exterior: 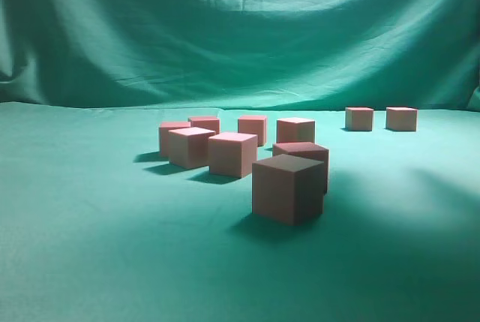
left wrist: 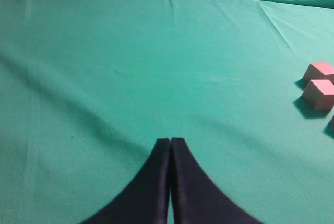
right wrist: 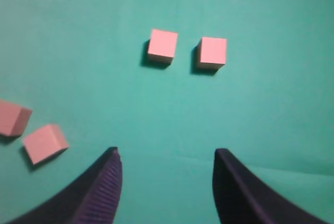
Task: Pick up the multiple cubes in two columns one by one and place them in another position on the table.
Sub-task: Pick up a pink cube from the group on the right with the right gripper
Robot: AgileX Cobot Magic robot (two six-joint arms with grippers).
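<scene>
A green cloth (exterior: 90, 247) covers the table and hangs up behind it like a wall. Many small pink cubes sit on the cloth.

The landmark is the big dark cube (exterior: 288, 188), the one nearest the front in the exterior view. It looks brown because it sits in shadow. Just behind it stands another shadowed cube (exterior: 303, 158). To the left of the dark cube sit three lighter pink cubes in a slanted row, the closest being the pale pink cube (exterior: 232, 153). Further behind the dark cube are more pink cubes. Well behind the dark cube and to its right, two small pink cubes stand side by side with a gap between them, the left one of the pair (exterior: 359, 118) and the right one of the pair (exterior: 401, 118).

The right gripper (right wrist: 167, 182) hangs above the cloth with its two dark fingers spread wide and nothing between them. The pair of cubes lies ahead of it.

The left gripper (left wrist: 170, 145) has its two dark fingers pressed together, holding nothing. Two pink cubes (left wrist: 319, 87) sit at the right edge of its view.
</scene>
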